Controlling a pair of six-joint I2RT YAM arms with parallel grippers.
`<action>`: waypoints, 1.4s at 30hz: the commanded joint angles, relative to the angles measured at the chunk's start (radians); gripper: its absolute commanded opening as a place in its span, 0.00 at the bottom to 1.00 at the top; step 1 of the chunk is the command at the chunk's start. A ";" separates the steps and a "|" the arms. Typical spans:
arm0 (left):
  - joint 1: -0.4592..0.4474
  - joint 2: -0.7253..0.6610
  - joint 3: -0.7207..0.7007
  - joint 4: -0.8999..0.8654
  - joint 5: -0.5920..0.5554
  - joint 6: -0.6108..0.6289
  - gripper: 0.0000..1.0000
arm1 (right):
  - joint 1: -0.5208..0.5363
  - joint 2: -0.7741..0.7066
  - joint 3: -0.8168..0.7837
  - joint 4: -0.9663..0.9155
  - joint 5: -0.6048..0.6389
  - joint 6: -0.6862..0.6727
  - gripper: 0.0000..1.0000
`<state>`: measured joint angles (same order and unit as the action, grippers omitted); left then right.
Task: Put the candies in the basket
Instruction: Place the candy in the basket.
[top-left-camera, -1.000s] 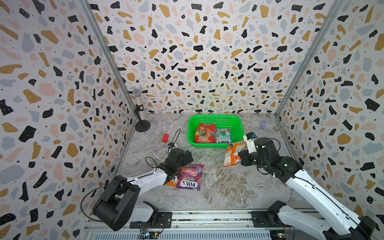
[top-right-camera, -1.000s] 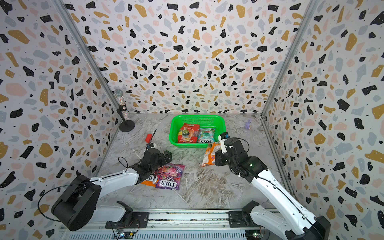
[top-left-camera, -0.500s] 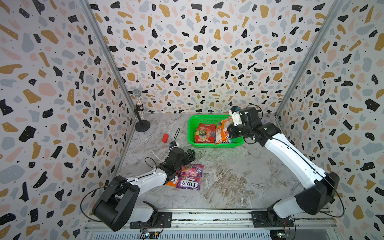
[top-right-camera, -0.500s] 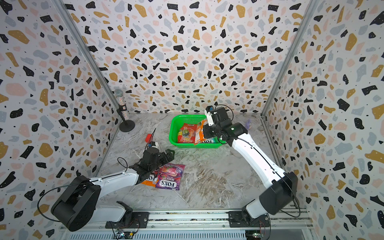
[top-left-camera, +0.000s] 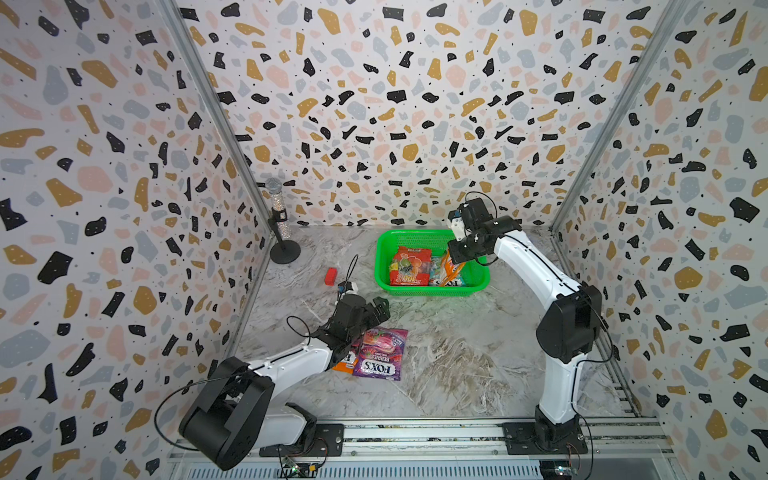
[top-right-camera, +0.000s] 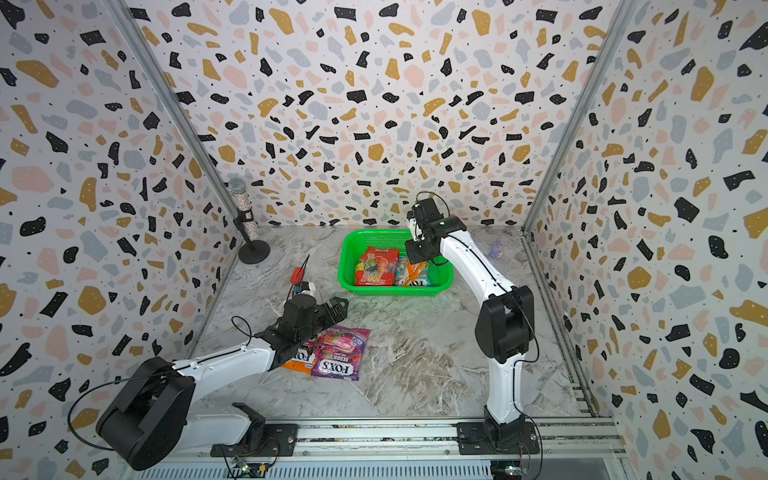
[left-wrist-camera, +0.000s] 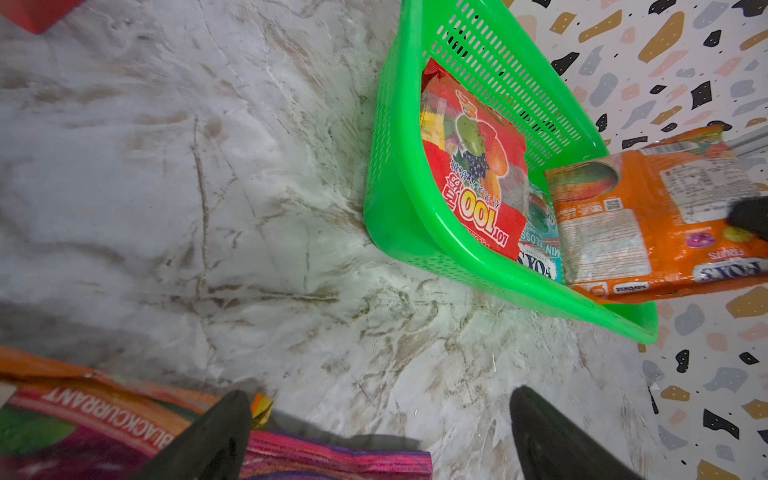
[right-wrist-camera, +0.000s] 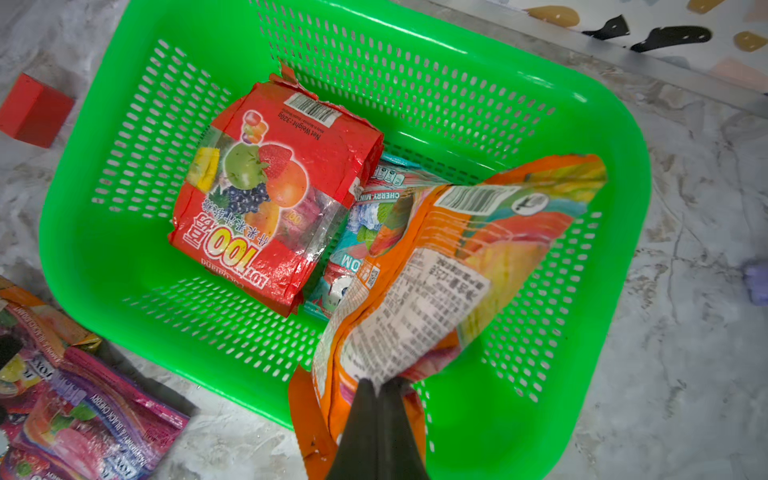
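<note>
In both top views the right gripper (top-left-camera: 456, 261) is hanging over the basket (top-left-camera: 411, 237). Its jaws are pinching together on the upper edge of an orange candy bag (top-left-camera: 452, 272), which is dangling at a slant from the fingertips. A red bag (top-left-camera: 409, 266) and a teal bag (top-left-camera: 436, 274) are lying in the basket just beside the dangling one. The left gripper (top-left-camera: 379, 311) is hovering low over the table (top-left-camera: 457, 353), jaws apart and holding nothing. A purple bag (top-left-camera: 382, 353) and a second orange bag (top-left-camera: 343, 365) are lying beside and beneath it, well apart from the basket.

In the left wrist view only bare table is showing between the spread fingers (left-wrist-camera: 208, 432), with the purple bag at their base. Far ahead of them the held bag is crossing in front of the basket's right-hand rim. If it is let go while leaning that way, it is likely to settle inside the basket.

In the right wrist view the fingertips (right-wrist-camera: 379, 384) are clamping only a thin fold of glossy film, so the bag could slip free early. The part nearest the fingers is hanging over the rim, while the rest is fanning out from them across the teal bag. On release it may end up propped on the wall or clinging to a finger. The two overlapping bags under the left gripper are also risking one dragging the other when picked.
</note>
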<state>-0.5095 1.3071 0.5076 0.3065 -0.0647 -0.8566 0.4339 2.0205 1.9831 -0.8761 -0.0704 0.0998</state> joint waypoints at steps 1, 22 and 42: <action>0.003 -0.009 0.032 0.011 -0.005 0.013 1.00 | 0.000 0.007 0.094 -0.029 -0.034 -0.030 0.00; 0.004 0.003 0.042 0.004 -0.001 0.013 1.00 | -0.069 0.026 -0.143 0.062 0.045 0.073 0.21; 0.012 -0.222 -0.016 -0.314 -0.529 -0.188 1.00 | -0.069 0.104 -0.292 0.370 -0.221 0.369 0.62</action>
<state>-0.5049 1.1141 0.5266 0.0120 -0.4824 -0.9848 0.3603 2.1162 1.7096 -0.5030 -0.2787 0.4347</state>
